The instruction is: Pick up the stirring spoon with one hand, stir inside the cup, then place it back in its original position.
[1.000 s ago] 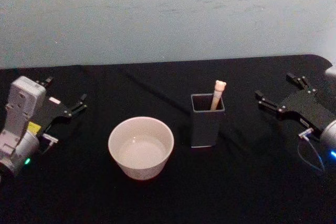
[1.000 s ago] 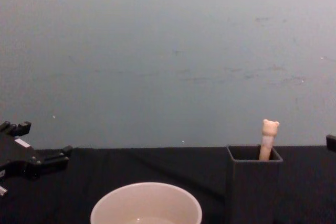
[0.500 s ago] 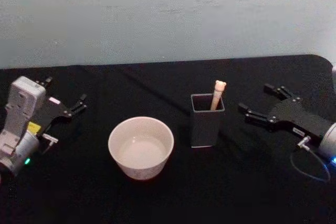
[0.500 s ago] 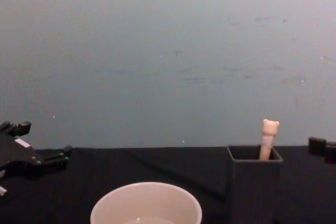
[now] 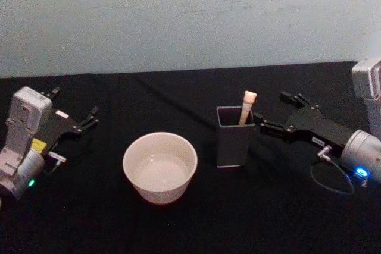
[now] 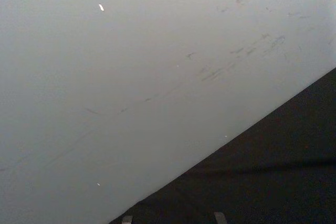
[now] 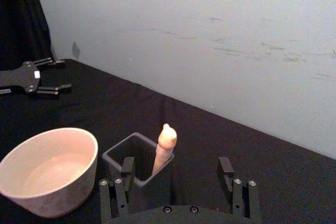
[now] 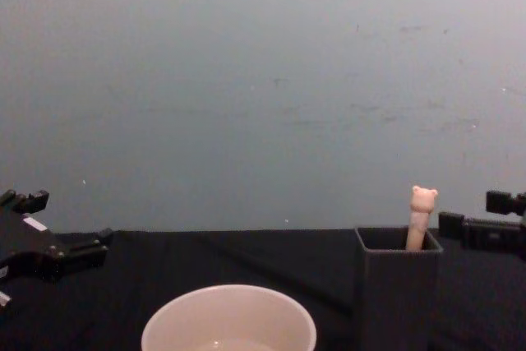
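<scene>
The stirring spoon (image 5: 246, 106) stands in the dark grey square holder (image 5: 234, 138), with its cream bear-head handle sticking out above the rim. The handle (image 8: 421, 218) leans to the holder's right side. The round cream cup (image 5: 159, 191) sits left of the holder. My right gripper (image 5: 271, 110) is open, just right of the holder at handle height, pointing at it. In the right wrist view the spoon (image 7: 164, 148) and holder (image 7: 152, 190) lie straight ahead of the open right gripper (image 7: 176, 167). My left gripper (image 5: 74, 106) rests open at the far left.
A black cloth covers the table (image 5: 196, 224), which ends at a pale wall (image 5: 190, 16) behind. The left arm's grey body (image 5: 21, 141) sits at the table's left edge. Bare cloth lies in front of the cup and holder.
My right gripper has moved left across the table, from the far right edge to just beside the holder. The left arm, cup, holder and spoon have not moved.
</scene>
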`<action>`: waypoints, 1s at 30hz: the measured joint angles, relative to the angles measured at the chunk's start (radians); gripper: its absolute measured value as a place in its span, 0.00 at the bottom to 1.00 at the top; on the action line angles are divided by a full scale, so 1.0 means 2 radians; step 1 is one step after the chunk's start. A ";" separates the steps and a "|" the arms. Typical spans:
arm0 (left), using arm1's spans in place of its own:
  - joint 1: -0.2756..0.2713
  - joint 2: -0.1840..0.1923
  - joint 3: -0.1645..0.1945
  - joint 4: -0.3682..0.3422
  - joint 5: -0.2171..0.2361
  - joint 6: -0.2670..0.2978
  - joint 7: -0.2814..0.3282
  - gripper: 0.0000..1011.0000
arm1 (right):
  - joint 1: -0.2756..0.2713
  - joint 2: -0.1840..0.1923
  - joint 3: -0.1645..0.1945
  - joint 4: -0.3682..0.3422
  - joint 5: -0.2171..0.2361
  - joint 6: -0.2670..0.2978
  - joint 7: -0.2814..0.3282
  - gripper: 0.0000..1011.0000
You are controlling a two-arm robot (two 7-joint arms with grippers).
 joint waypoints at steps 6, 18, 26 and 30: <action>0.000 0.000 0.000 0.000 0.000 0.000 0.000 0.99 | 0.022 -0.016 -0.006 0.025 -0.010 0.002 0.009 0.99; 0.000 0.000 0.000 0.000 0.000 0.000 0.000 0.99 | 0.051 -0.035 -0.017 0.057 -0.017 0.005 0.026 0.99; 0.000 0.000 0.000 0.000 0.000 0.000 0.000 0.99 | 0.062 -0.043 -0.022 0.070 -0.018 0.008 0.031 0.99; 0.000 0.000 0.000 0.000 0.000 0.000 0.000 0.99 | 0.067 -0.044 -0.023 0.074 -0.018 0.010 0.034 0.99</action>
